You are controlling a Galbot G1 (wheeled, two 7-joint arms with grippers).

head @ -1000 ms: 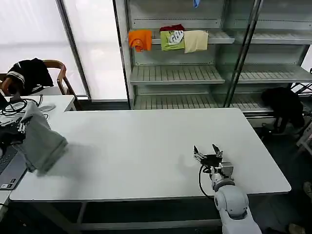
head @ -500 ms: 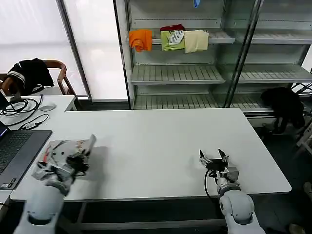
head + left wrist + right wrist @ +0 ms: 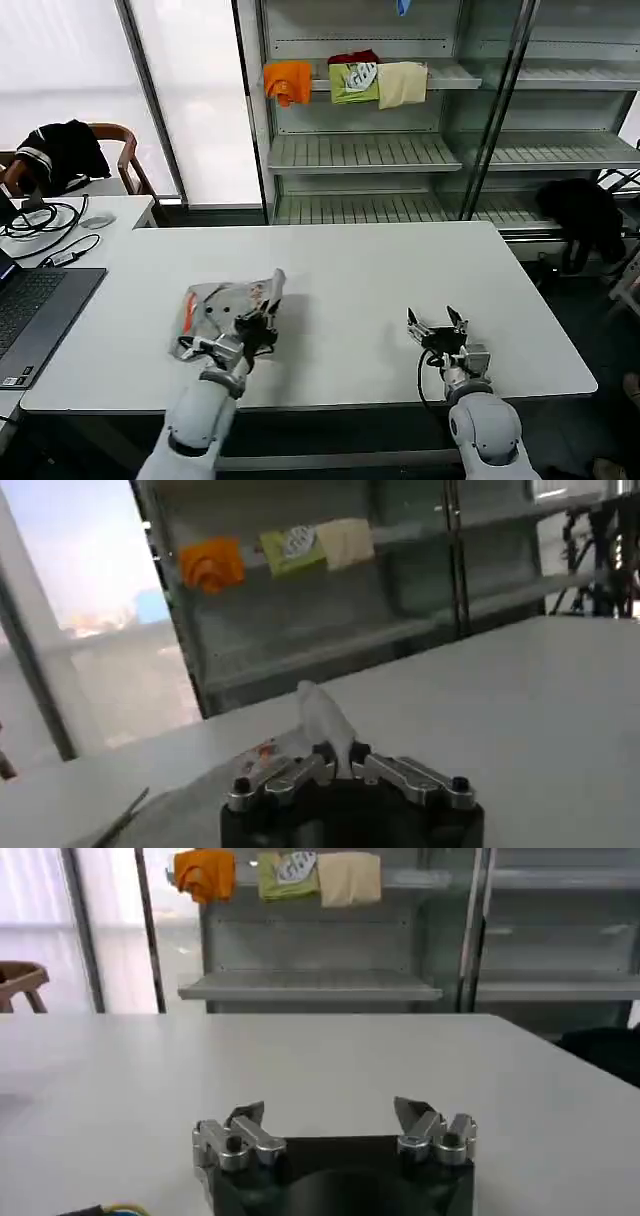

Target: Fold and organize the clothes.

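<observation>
Now left tool (image 3: 262, 322) dragged shirt (image 3: 225, 305) rightward, right tool (image 3: 437, 325) unmoved

Crumpled light grey shirt (image 3: 225, 305), orange lining showing, on table's left

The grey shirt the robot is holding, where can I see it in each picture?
Head view: the crumpled light grey shirt with orange collar lining lies on the white table's left half, pinched by the left pincer.
Left wrist view: a grey fold sticks up between the shut pincer fingers.
Right wrist view: not in it.
Shared landmark: the orange cloth on the shelf.
</observation>
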